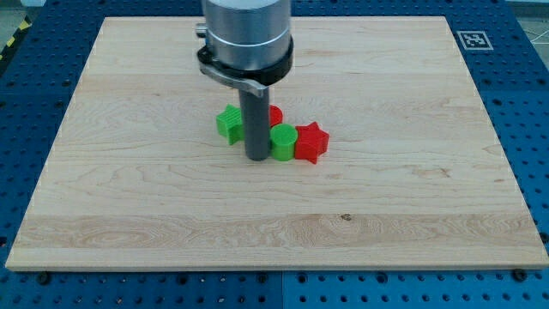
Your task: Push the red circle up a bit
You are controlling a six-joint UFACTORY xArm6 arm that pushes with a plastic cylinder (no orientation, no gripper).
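The red circle (275, 115) is mostly hidden behind my rod; only a sliver shows at the rod's right, above the green circle (282, 142). My tip (256, 159) rests on the board just left of the green circle and right of the green star (229, 124), below the red circle. A red star (310, 142) touches the green circle on its right side.
The wooden board (129, 189) lies on a blue perforated table. A black-and-white marker tag (473, 39) sits at the board's top right corner. The arm's grey cylinder body (246, 39) hangs over the board's top middle.
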